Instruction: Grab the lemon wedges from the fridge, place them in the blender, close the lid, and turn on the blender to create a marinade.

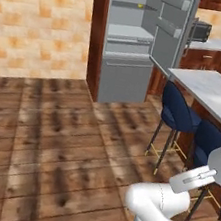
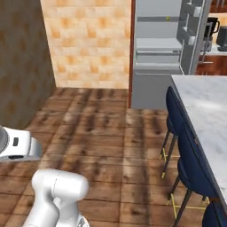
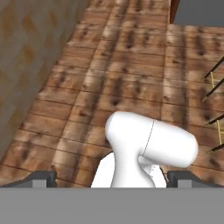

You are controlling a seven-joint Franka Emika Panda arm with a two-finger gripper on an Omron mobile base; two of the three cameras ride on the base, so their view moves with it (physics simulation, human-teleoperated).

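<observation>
Wooden floorboards (image 3: 131,65) stretch away under the gripper (image 3: 111,178) in the hand view, where its two dark fingertips (image 3: 41,178) poke up far apart at the bottom edge, spread wide with nothing between them. Much of the floor just beyond them is hidden by the robot's own white body. Ahead of the gripper and well apart from it, the fridge (image 1: 128,44) stands with its door (image 1: 170,31) swung open, pale shelves and drawers showing inside. A tiny yellow speck on an upper shelf is likely one of the lemon wedges (image 1: 140,6), too small to make out its shape or to count. Off to the side of the fridge, past the open door, a dark jar that may be the blender (image 2: 213,26) is partly cut off by the door edge. Blue stools (image 1: 178,113) tuck under a marble counter (image 1: 212,90), whose near end runs out of the picture.
</observation>
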